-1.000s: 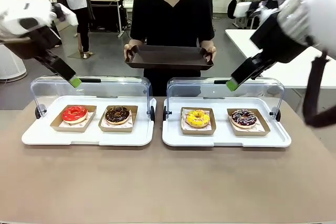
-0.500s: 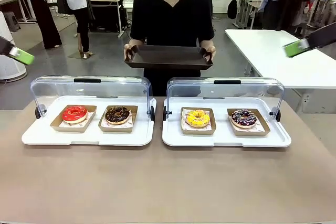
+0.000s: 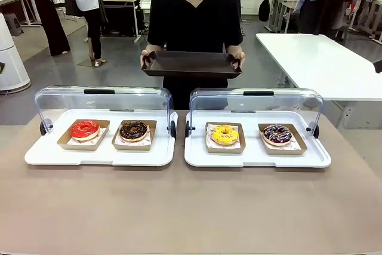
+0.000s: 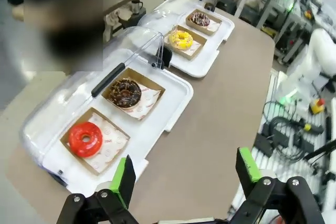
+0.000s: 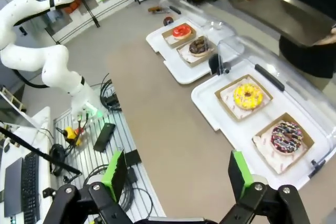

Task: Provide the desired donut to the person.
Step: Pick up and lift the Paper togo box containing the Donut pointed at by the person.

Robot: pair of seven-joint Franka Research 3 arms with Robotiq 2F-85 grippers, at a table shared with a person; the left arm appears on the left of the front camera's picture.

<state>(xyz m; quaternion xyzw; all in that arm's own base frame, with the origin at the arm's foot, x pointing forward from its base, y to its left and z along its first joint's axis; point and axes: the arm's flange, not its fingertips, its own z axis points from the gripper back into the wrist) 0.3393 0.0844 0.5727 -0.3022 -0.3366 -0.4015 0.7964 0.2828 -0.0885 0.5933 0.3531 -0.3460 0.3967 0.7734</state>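
Observation:
The person [image 3: 194, 22] in a black T-shirt stands at the far side holding a dark tray [image 3: 191, 64] with both hands. Four donuts lie in cardboard trays: red [image 3: 84, 129], chocolate [image 3: 133, 129], yellow [image 3: 225, 134] and chocolate with sprinkles [image 3: 277, 134]. My left gripper [image 4: 186, 174] hangs open high above the table, off the end by the red donut [image 4: 85, 138]. My right gripper [image 5: 177, 174] is open too, high up off the table's right end, with the yellow donut [image 5: 247, 96] and the sprinkled donut [image 5: 286, 136] ahead of it. Both hold nothing.
Two white display trays [image 3: 36, 153] [image 3: 316, 159] stand side by side, their clear lids [image 3: 101, 97] tipped back. A white table [image 3: 322, 64] stands at the right behind. Bystanders stand far back. The brown tabletop [image 3: 191, 207] in front is bare.
Both arms have pulled back out of the front view, the left one to the left and the right one to the right. The person holds the tray as before.

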